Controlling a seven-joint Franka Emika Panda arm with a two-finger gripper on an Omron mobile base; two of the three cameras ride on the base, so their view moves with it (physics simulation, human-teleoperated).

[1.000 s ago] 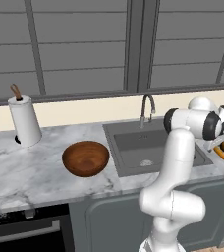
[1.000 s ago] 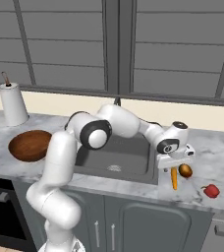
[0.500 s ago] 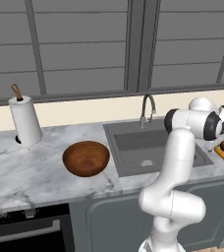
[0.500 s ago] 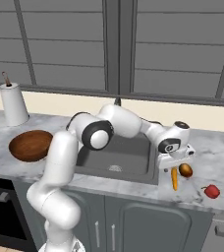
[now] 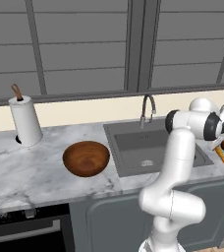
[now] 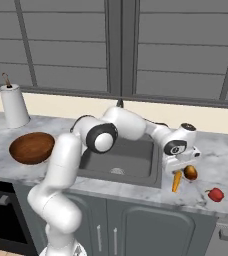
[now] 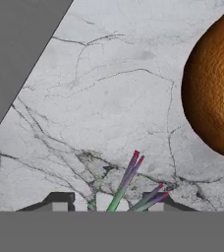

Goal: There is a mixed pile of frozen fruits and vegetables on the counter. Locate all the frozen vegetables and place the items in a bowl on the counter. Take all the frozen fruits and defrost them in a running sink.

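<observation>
Marble counter [image 6: 221,160], right of the sink [image 6: 121,162]: the pincer [image 7: 106,202] is set low over the carrot [image 6: 176,181], green top between the jaws; whether gripped cannot be told. One orange-brown ball [image 6: 190,172] lies just beside, a red piece [image 6: 215,194] farther off. The bowl [image 6: 31,147] far across the sink is seen empty; nothing judged sorted yet.
</observation>
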